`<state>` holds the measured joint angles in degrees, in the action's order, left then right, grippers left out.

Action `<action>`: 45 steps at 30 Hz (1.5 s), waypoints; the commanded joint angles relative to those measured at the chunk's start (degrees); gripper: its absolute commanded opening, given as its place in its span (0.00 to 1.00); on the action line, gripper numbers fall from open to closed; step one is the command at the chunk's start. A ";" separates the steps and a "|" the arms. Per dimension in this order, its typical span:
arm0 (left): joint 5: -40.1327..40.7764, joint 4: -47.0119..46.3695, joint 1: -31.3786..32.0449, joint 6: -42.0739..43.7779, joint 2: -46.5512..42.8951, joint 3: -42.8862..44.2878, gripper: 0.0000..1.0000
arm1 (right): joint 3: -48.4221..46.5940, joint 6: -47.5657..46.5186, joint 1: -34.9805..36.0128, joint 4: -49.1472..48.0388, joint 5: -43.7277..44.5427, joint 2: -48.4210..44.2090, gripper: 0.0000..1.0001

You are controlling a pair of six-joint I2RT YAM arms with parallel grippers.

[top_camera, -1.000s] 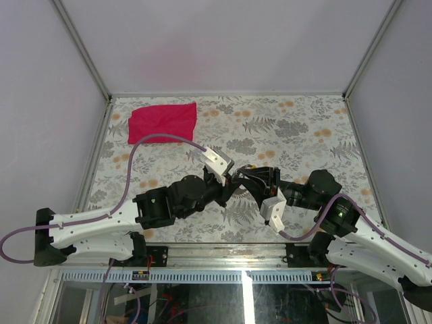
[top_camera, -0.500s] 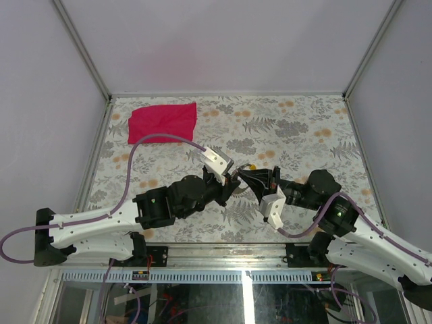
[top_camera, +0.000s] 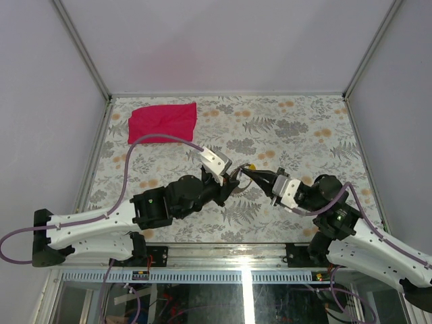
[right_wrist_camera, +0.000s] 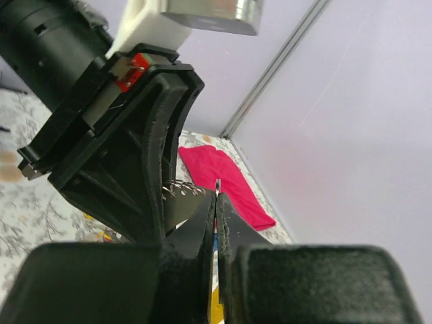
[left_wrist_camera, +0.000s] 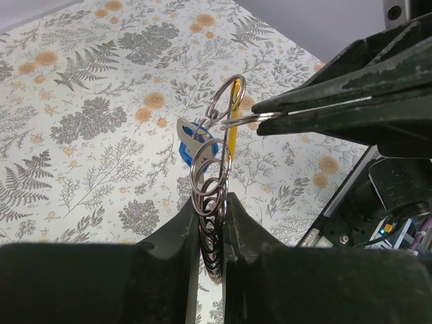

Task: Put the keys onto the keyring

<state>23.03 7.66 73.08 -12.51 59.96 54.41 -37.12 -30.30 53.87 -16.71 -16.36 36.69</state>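
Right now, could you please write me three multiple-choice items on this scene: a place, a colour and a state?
1. Where on the floral-patterned table does the folded red cloth lie? A far left corner; B far right corner; C near edge.
2. What colour is the plastic head of the small metal key beside the thin metal keyring? A green; B blue; C white.
3. How is the left gripper? A wide open; B shut on the keyring; C gripping the cloth.
Answers: 1 A, the top view shows it there; 2 B, left wrist view; 3 B, fingers pinch its links.
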 commanded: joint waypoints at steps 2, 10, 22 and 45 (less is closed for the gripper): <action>-1.00 -4.98 -0.10 2.43 -3.39 -0.46 0.14 | 2.72 16.35 0.29 -11.17 5.31 -0.81 0.00; -4.57 -7.62 -0.10 5.21 -4.33 -1.19 0.29 | 4.16 22.85 0.28 -17.58 6.09 0.94 0.00; -10.56 -9.02 -0.04 8.04 -5.56 -0.15 0.59 | 3.04 22.16 0.28 -16.52 6.21 0.17 0.00; -12.25 8.74 -0.05 13.75 -7.51 13.94 0.91 | 8.82 22.97 0.28 -20.91 6.13 0.65 0.00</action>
<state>13.23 12.84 73.08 -0.95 51.96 64.34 -28.53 -8.32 53.95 -32.97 -9.67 39.46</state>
